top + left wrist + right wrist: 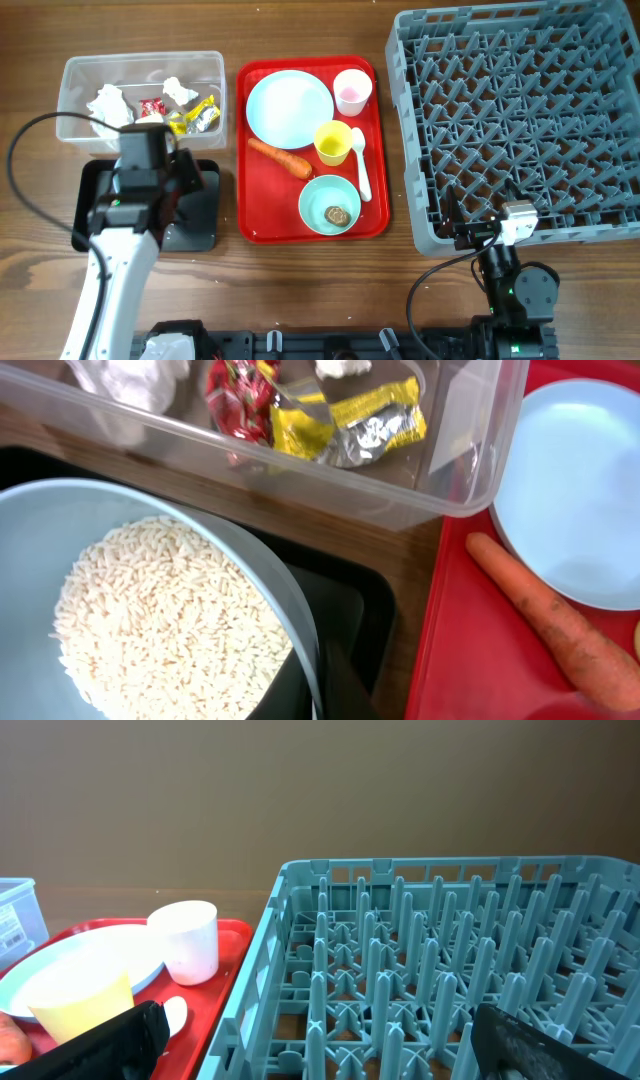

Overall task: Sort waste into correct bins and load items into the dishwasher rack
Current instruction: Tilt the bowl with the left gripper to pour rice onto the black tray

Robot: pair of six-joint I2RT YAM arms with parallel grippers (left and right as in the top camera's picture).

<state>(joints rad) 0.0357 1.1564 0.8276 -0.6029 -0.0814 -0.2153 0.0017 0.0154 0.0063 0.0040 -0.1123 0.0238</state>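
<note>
Pale blue, the bowl [40, 530] in my left claw [158, 172] carries white rice grains [160, 620]. I am clamped on its rim above the black tray [350, 610], just beside the clear tub [440, 490] of wrappers [350, 420]. My right claw [315, 1020] hangs at the near edge of the grey rack [300, 880], fingers wide apart, gripping nothing.

place: robot lab bench | evidence: bare wooden table [300, 290], plain brown wall [320, 790], table-mounted robot arm [110, 270]
</note>
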